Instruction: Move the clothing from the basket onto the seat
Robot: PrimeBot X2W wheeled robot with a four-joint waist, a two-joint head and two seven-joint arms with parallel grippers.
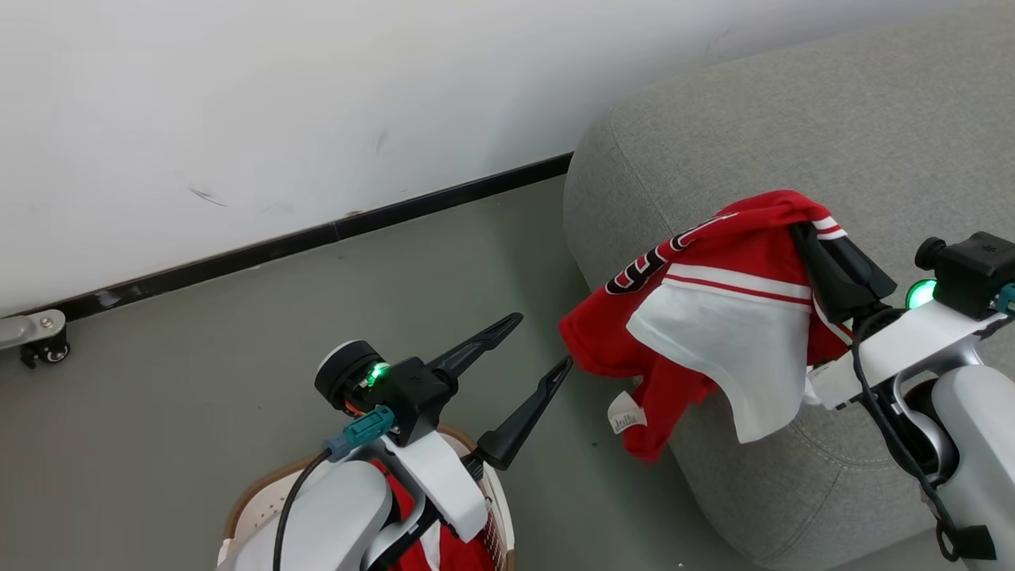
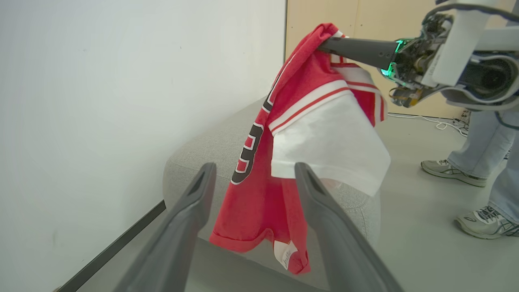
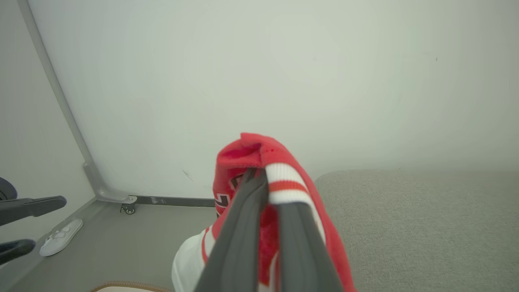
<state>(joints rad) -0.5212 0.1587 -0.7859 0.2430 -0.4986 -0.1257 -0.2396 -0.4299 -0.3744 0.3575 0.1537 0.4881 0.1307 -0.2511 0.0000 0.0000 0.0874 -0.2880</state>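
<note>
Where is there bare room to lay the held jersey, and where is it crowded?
Free: the sofa top between the jersey and the wall; the floor strip between baseboard, basket and sofa. Crowded: the sofa's near corner, overhung by the jersey in the shut right gripper; the basket, under the left arm.

Two grippers: the left gripper [image 1: 541, 341] and the right gripper [image 1: 805, 234]. Two red garments: the lettered garment [image 1: 714, 305] and a second garment [image 1: 460, 551]. One basket [image 1: 266, 476]. One sofa [image 1: 793, 119]. One white slipper [image 3: 61, 237]. Two sneakers [image 2: 446, 170] on one person [image 2: 482, 138].
</note>
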